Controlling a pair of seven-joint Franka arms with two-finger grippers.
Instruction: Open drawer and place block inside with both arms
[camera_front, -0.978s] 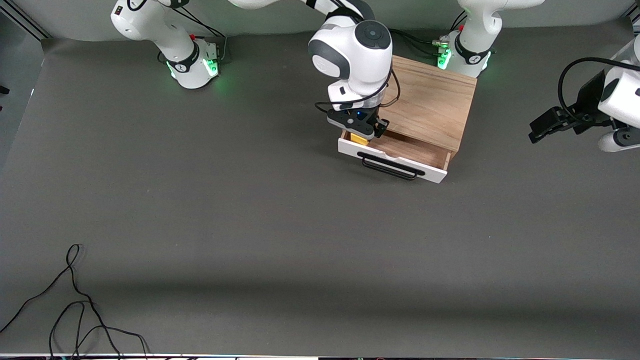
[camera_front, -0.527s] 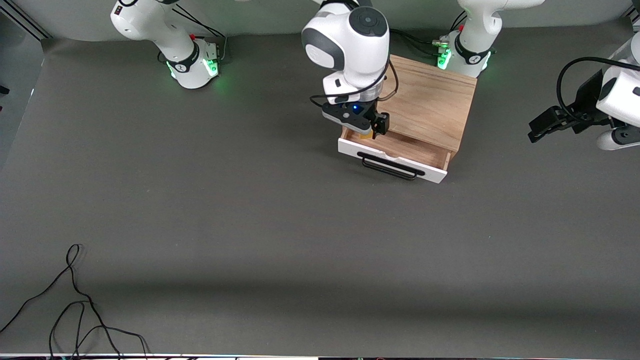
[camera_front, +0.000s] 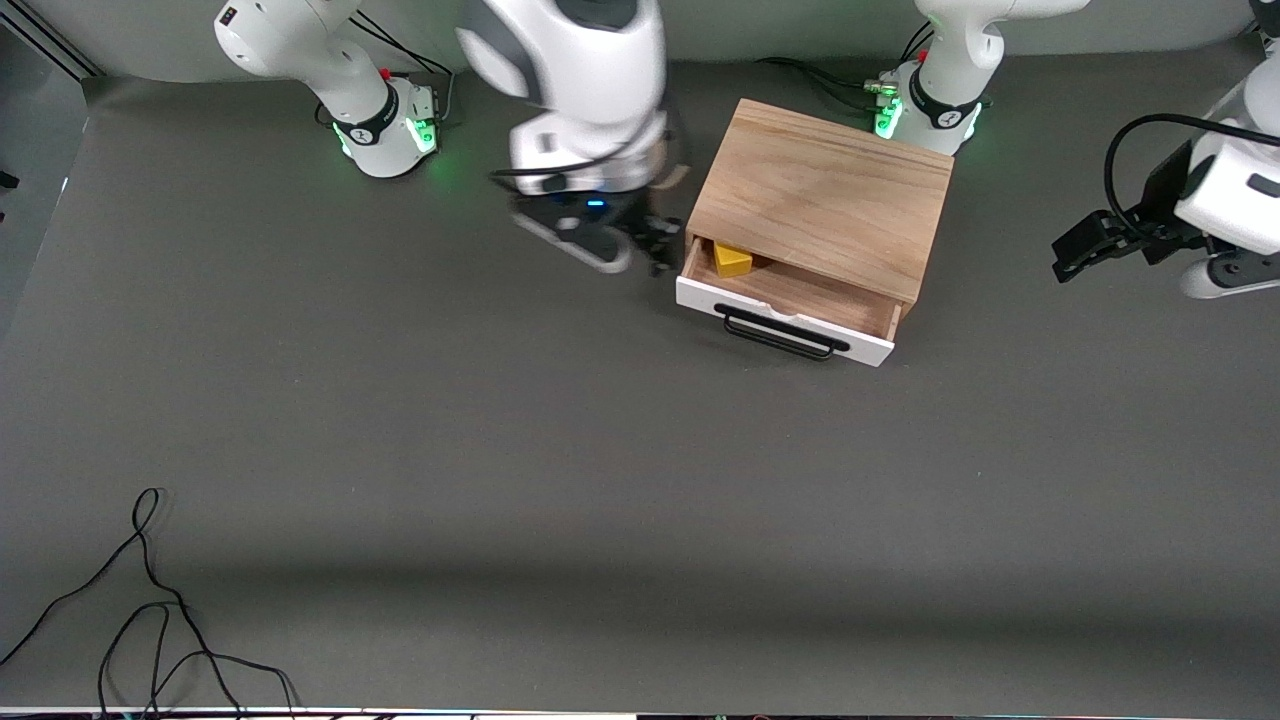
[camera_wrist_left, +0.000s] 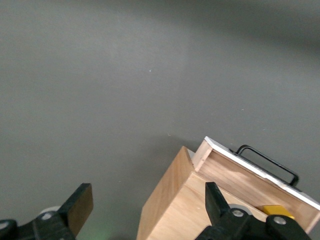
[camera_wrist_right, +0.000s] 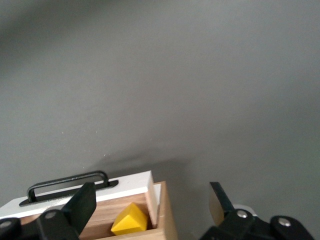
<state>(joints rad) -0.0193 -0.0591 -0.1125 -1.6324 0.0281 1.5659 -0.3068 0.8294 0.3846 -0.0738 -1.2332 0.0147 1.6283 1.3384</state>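
The light wooden box (camera_front: 825, 200) stands near the left arm's base. Its drawer (camera_front: 800, 300) is pulled out, with white front panel and black bar handle (camera_front: 780, 335). The yellow block (camera_front: 732, 260) lies in the drawer, in the corner toward the right arm's end. My right gripper (camera_front: 655, 250) is open and empty, over the table beside that end of the box. In the right wrist view its gripper (camera_wrist_right: 150, 205) shows open, with the block (camera_wrist_right: 130, 220) and drawer panel (camera_wrist_right: 75, 197) below. My left gripper (camera_front: 1065, 262) waits open over the table at the left arm's end; its wrist view (camera_wrist_left: 147, 205) shows the box (camera_wrist_left: 180, 200).
A loose black cable (camera_front: 150, 620) lies on the grey table (camera_front: 500, 450) at the corner nearest the front camera, toward the right arm's end. The two arm bases (camera_front: 385, 130) (camera_front: 925, 110) stand along the table's edge farthest from the camera.
My right gripper has let go of the block in the drawer and swung out toward the right arm's end. The block now lies uncovered in the drawer. The left arm barely moved.
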